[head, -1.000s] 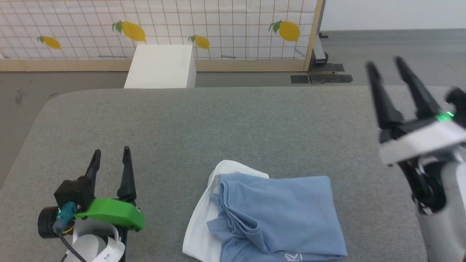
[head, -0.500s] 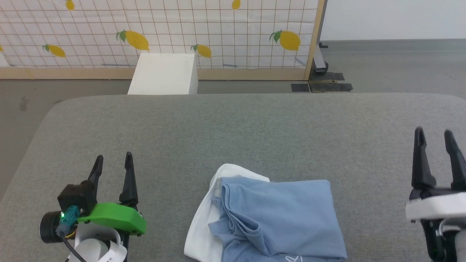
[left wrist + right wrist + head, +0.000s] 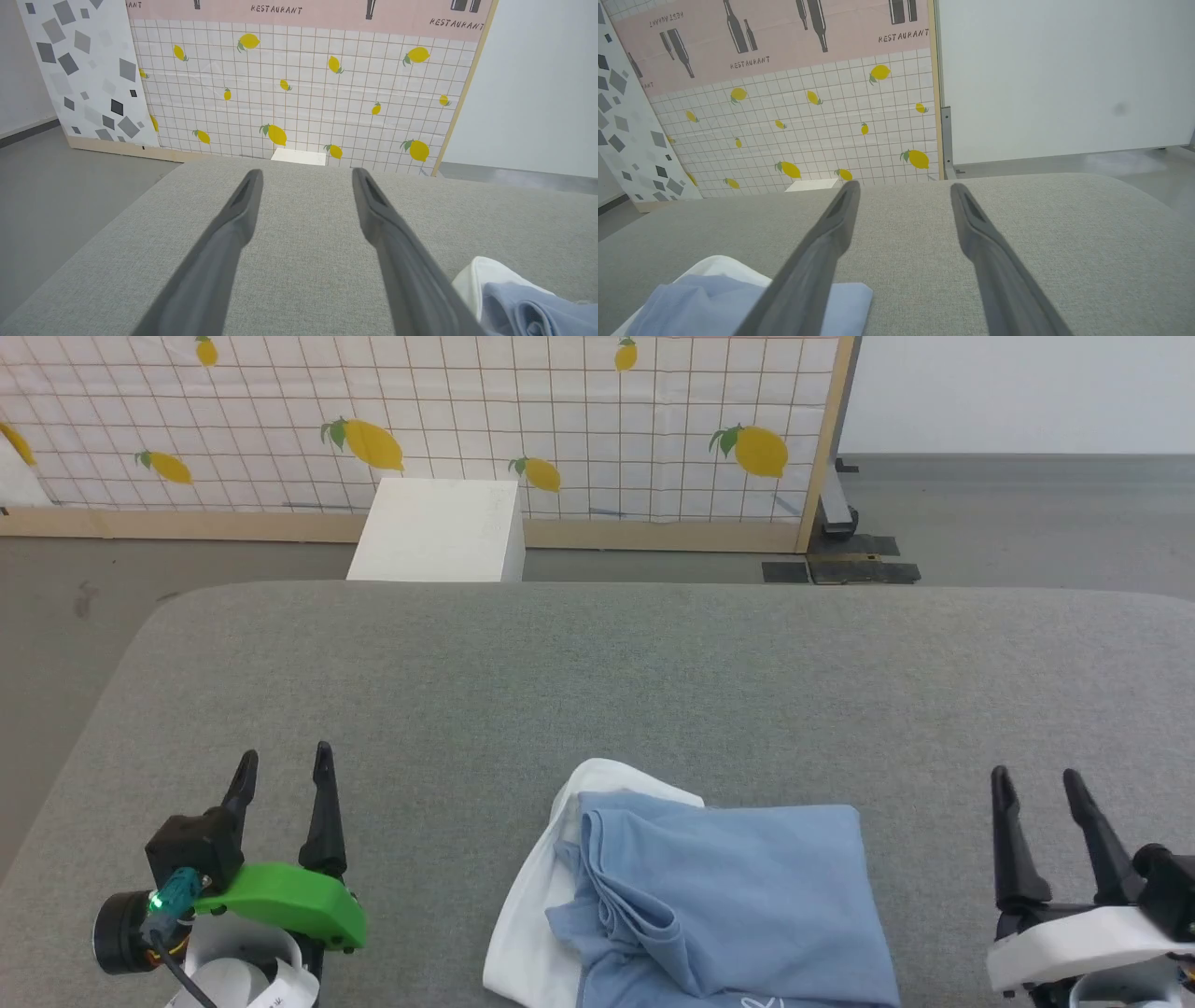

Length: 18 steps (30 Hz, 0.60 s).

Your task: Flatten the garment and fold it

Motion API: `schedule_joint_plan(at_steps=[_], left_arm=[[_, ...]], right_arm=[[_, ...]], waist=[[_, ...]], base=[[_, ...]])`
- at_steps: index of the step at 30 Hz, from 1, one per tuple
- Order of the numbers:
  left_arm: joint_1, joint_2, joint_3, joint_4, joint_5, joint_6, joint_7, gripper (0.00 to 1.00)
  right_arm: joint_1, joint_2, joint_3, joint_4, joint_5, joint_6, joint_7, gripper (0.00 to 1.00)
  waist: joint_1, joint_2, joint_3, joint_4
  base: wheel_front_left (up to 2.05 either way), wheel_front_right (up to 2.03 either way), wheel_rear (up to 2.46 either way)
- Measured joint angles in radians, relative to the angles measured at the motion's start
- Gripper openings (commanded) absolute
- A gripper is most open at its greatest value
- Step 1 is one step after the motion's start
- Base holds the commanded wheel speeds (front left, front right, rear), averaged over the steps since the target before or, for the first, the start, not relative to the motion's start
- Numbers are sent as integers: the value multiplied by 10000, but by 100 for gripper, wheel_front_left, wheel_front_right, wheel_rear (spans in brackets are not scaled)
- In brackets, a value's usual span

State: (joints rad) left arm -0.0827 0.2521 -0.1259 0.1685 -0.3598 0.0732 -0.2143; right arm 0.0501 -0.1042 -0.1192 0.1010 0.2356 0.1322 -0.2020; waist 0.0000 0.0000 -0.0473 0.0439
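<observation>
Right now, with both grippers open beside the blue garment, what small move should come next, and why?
Probably bring the right gripper toward the blue right side of the garment to pinch it. The garment lies doubled over and creased on the gray surface, not flat, and the left gripper and right gripper stand open, touching nothing.

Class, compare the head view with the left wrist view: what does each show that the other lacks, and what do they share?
Head view adds the open right gripper, most of the garment with its white script logo, and dark floor plates. Left wrist view adds the pink RESTAURANT banner and a grey-speckled panel. Shared: the open left gripper, the garment's white-and-blue corner, the grey padded table, the lemon-print panel and the white box.
</observation>
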Motion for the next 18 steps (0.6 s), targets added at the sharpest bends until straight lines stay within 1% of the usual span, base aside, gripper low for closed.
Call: schedule_joint_plan(at_steps=[7,18], left_arm=[[184,75,-73,67,-27,19,190,100],[211,109,-251,136,-98,15,293,100]], right_arm=[[129,-48,351,67,-73,0,249,100],[130,-63,376,211,-73,0,347,100]], waist=[[0,0,-70,29],[0,0,-92,55]], base=[[0,0,0],[0,0,0]])
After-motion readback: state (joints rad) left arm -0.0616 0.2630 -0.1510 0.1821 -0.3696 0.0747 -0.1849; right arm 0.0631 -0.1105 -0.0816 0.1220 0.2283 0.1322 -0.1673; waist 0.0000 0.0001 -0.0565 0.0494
